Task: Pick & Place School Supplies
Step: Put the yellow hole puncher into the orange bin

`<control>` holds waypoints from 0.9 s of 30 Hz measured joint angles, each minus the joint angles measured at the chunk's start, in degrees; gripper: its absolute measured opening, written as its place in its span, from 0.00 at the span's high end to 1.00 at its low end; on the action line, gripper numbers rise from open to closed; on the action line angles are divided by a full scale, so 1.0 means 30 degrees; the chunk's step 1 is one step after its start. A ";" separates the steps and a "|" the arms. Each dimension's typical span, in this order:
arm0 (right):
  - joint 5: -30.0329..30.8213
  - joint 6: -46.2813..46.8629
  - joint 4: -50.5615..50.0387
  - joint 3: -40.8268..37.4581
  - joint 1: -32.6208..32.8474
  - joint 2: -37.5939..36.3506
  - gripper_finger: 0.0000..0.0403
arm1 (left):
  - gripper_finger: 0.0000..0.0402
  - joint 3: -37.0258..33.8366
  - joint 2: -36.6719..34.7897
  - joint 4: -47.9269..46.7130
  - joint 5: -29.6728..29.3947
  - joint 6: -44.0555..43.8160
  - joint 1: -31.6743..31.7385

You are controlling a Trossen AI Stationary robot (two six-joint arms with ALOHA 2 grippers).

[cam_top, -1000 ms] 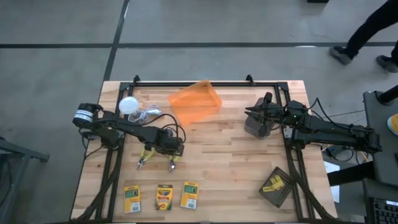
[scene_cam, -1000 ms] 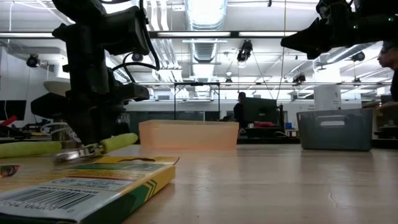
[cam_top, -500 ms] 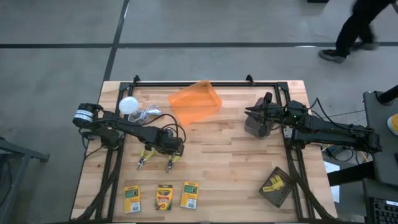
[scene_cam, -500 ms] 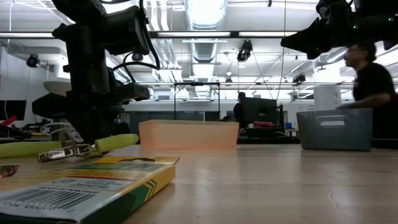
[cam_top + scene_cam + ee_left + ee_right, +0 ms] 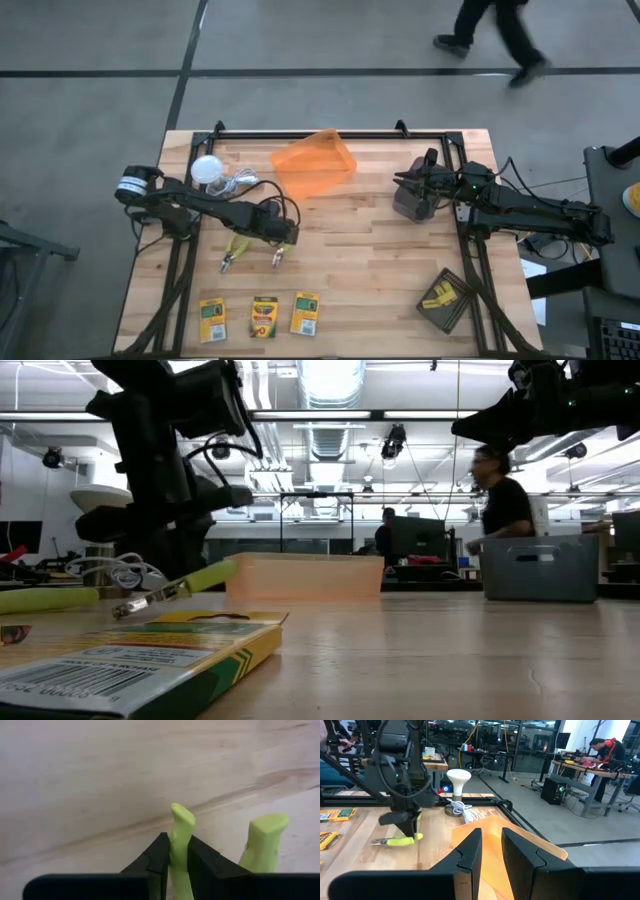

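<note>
Two yellow-handled plier-like tools lie left of the table's middle. My left gripper (image 5: 281, 236) is shut on the right one (image 5: 278, 253), which is tilted. The other tool (image 5: 231, 256) lies flat beside it, and its handle end (image 5: 265, 840) shows in the left wrist view. Three yellow-and-green crayon boxes (image 5: 264, 317) lie flat in a row near the front edge. Small yellow blocks (image 5: 440, 296) lie on a dark tray at the front right. My right gripper (image 5: 491, 845) hovers level at the right, its fingers a narrow gap apart with nothing between them. My left gripper pinches one yellow-green handle of the tool (image 5: 181, 822) between its two fingers, a little below the handle's free end. The fingers come steeply from above. The handle end is raised (image 5: 210, 573) and the tool slants down to its metal tip (image 5: 128, 609), which rests on the table.
A translucent orange bin (image 5: 315, 165) stands at the far middle. A white ball with a cable (image 5: 205, 168) sits at the far left. Black frame rails (image 5: 330, 133) run along the table's far and side edges. A person walks beyond the table.
My left gripper has risen a little with the handle. The tool, flat on the table before, is now tipped: its handle end is lifted while its metal tip stays down. The person behind the table has walked toward the left.
</note>
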 joint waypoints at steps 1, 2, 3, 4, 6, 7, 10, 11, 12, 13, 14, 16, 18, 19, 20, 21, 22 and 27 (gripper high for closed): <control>0.0000 0.0000 0.0000 0.0000 0.0005 0.0000 0.83 | 0.87 0.0094 -0.0092 -0.0086 -0.0131 0.0242 -0.0013; 0.0000 0.0007 0.0000 0.0000 0.0005 0.0007 0.83 | 0.87 0.0183 -0.0237 -0.0128 -0.0295 0.0444 -0.0007; 0.0000 0.0003 0.0000 0.0000 0.0007 0.0001 0.83 | 0.87 0.0279 -0.0354 -0.0143 -0.0580 0.0507 0.0002; 0.0000 0.0003 0.0000 0.0000 0.0007 0.0000 0.83 | 0.87 0.0385 -0.0465 -0.0203 -0.0895 0.0501 0.0002; 0.0000 0.0002 0.0000 0.0000 0.0007 0.0004 0.83 | 0.87 0.0562 -0.0675 -0.0518 -0.1682 0.0460 0.0002; 0.0000 0.0007 0.0000 0.0000 0.0007 0.0000 0.83 | 0.87 0.0674 -0.0744 -0.0671 -0.2074 0.0464 0.0002; 0.0000 0.0007 0.0000 0.0000 0.0021 0.0007 0.83 | 0.87 0.1172 -0.1067 -0.0820 -0.2864 0.0858 0.0002; 0.0000 0.0007 0.0000 0.0000 0.0014 0.0007 0.83 | 0.87 0.1308 -0.1175 -0.0901 -0.3012 0.1168 0.0002; 0.0000 0.0000 0.0000 0.0000 0.0014 0.0007 0.83 | 0.87 0.1415 -0.1255 -0.0939 -0.3017 0.1531 0.0002; 0.0000 0.0001 0.0000 0.0000 0.0014 0.0007 0.83 | 0.87 0.1506 -0.1281 -0.0956 -0.3043 0.1838 0.0002; 0.0000 0.0000 0.0000 0.0000 0.0014 0.0001 0.83 | 0.87 0.1591 -0.1295 -0.0971 -0.3126 0.2076 0.0002; 0.0000 0.0004 0.0000 0.0000 0.0014 0.0007 0.83 | 0.87 0.1695 -0.1352 -0.1027 -0.3548 0.2509 -0.0007; 0.0000 0.0001 0.0000 0.0000 0.0014 0.0007 0.83 | 0.87 0.1743 -0.1373 -0.1115 -0.4116 0.2776 -0.0020; 0.0000 0.0007 0.0000 0.0000 0.0014 0.0007 0.83 | 0.87 0.1743 -0.1373 -0.1112 -0.4679 0.2736 -0.0020; 0.0000 0.0004 0.0000 0.0000 0.0014 0.0007 0.83 | 0.87 0.1743 -0.1373 -0.1114 -0.5401 0.2590 -0.0015; 0.0000 0.0007 0.0000 0.0000 0.0014 0.0007 0.83 | 0.87 0.1743 -0.1373 -0.1111 -0.6160 0.2357 -0.0009; 0.0000 0.0005 0.0000 0.0000 0.0014 0.0005 0.83 | 0.87 0.1743 -0.1395 -0.1102 -0.6837 0.2209 0.0002; 0.0000 0.0007 0.0000 0.0000 0.0014 0.0007 0.83 | 0.87 0.1980 -0.1493 -0.1087 -0.8353 0.2175 0.0002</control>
